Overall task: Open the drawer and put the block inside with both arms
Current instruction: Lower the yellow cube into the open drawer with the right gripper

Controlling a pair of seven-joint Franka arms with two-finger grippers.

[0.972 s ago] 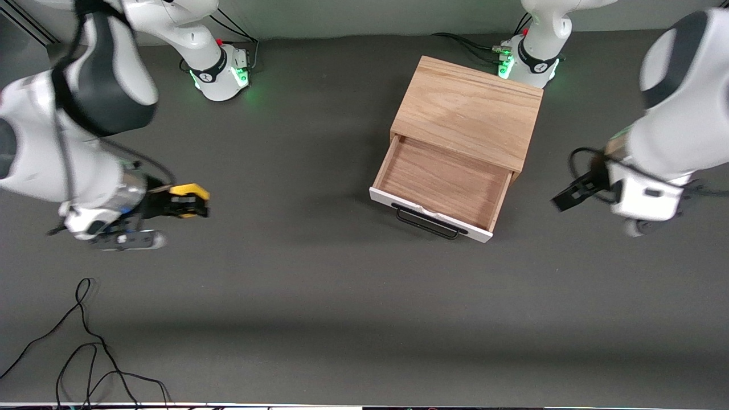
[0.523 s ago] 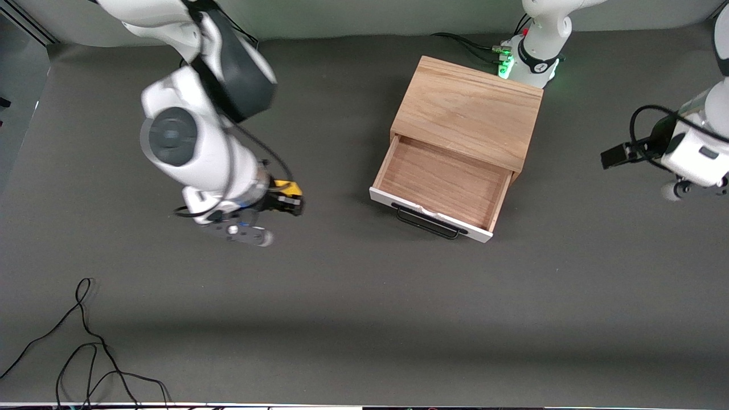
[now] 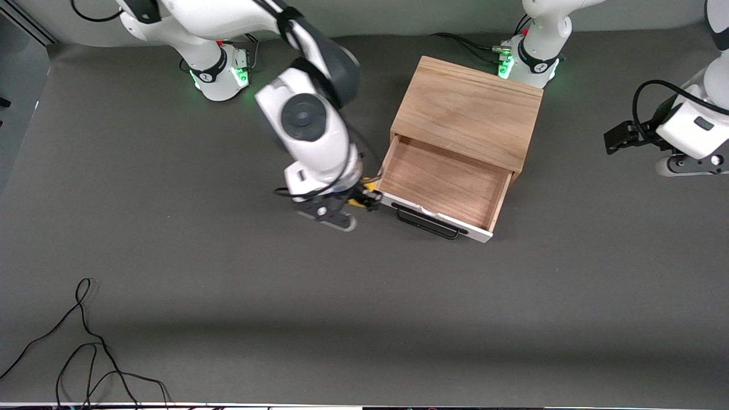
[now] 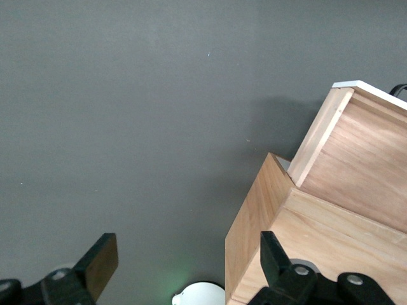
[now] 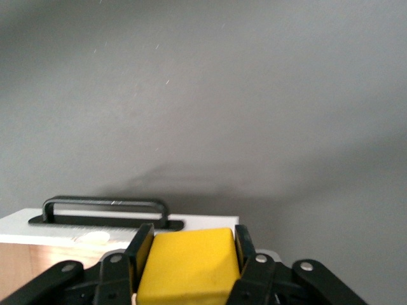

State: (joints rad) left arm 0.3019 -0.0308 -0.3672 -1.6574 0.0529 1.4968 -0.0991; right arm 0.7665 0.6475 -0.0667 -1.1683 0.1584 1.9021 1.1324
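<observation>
Block (image 5: 184,264) time: the yellow cube sits pinched between the two black fingers (image 5: 141,244) of the right gripper (image 3: 364,199). That claw is closed tight on the cube. It hangs just over the corner of the drawer's white front, at the right arm's end of the drawer.

The drawer (image 3: 441,182) is pulled out of the oak box (image 3: 470,111) and its wooden floor is bare. Its black wire handle (image 3: 427,223) sits at about 6 o'clock from the drawer's middle. The block is at about 9 o'clock from that middle, so I think it needs to go toward 3 o'clock, over the side wall, until it is above the floor. Then it should come down low before the claw lets go, so the cube does not bounce out. The claw should stay clear of the wall and the white front.

The left gripper (image 4: 181,273) waits with its fingers spread wide and holding nothing, over the bare table at the left arm's end, well apart from the box.
</observation>
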